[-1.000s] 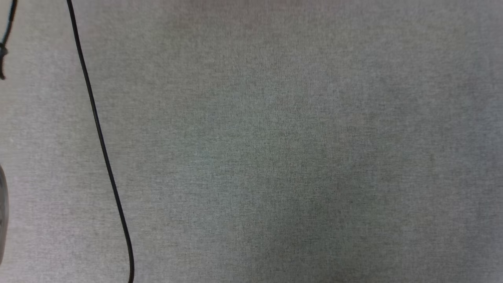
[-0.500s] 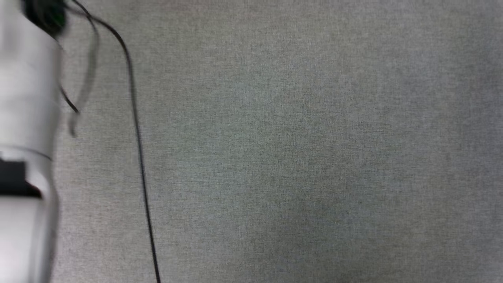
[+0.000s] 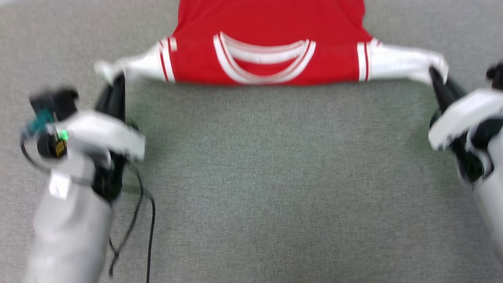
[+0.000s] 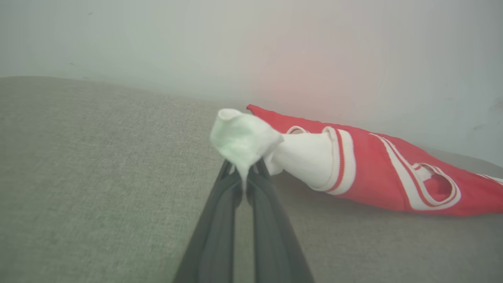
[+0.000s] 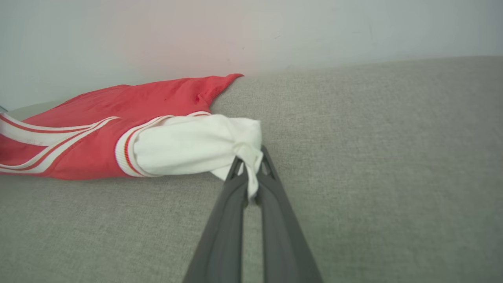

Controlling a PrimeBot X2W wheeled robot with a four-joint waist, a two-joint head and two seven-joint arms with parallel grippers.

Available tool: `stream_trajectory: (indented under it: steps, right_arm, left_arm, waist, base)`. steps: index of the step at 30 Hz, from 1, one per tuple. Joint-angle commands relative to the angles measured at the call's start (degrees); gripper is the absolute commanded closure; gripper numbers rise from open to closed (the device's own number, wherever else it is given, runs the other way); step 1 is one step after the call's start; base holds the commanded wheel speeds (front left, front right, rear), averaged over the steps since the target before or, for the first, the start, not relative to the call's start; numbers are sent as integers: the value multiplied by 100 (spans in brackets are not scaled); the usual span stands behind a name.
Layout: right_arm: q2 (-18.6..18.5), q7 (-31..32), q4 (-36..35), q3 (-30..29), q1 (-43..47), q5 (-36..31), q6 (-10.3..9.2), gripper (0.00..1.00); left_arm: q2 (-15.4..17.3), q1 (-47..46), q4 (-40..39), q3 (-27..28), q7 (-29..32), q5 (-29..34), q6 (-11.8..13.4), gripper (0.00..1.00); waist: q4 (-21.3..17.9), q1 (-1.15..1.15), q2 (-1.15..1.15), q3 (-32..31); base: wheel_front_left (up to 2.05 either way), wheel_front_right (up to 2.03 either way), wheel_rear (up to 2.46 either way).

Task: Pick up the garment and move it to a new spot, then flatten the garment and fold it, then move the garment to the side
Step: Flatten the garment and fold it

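Grey cloth surface (image 3: pixel 251 177) carries the garment (image 3: pixel 271 23), hem end down toward the far edge, shoulders held up off it, neck toward the robot, white sleeves (image 3: pixel 397 61) stretched out sideways. Flattening should go best if both pulls run outward, evenly and low, so the shoulders lie level and no crease drags in. Left arm (image 3: pixel 67 232) and right arm (image 3: pixel 491 204) reach forward, well apart. The left gripper (image 3: pixel 116 80) is clamped on the left cuff (image 3: pixel 106 68), and the right gripper (image 3: pixel 435 74) on the right cuff (image 3: pixel 440 65).

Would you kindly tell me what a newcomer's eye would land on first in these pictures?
The bright red shirt stands out, spread at the top of the head view over grey cloth. The left hand pinches one white sleeve, the right hand the other.
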Motion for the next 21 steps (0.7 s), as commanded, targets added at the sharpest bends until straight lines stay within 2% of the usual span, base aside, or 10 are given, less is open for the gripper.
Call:
stream_trajectory:
  steps: [1, 9, 15, 21]
  right_arm:
    - [-73, -59, -121, -32, 344, 86, -6, 100]
    - [-135, 14, -774, -437, 2055, 210, -7, 100]
    - [58, 234, -1323, -870, 3290, 24, -7, 100]
    - [407, 542, -2078, -1481, 4577, -287, -7, 100]
  left_arm:
    - [-54, 416, -217, 131, -27, 127, 4, 100]
    - [-264, 2209, -1024, 421, -28, 657, 32, 100]
    - [-395, 3335, -1388, 531, -28, 761, 187, 100]
    - [-465, 4311, -1727, 541, -28, 807, 340, 100]
  waist:
    - [-24, 1, 0, -333]
    - [40, 1, 0, -1013]
    - [84, 1, 0, -1466]
    - [204, 1, 0, -1902]
  base:
    - [0, 0, 0]
    - [0, 0, 0]
    - [0, 0, 0]
    - [0, 0, 0]
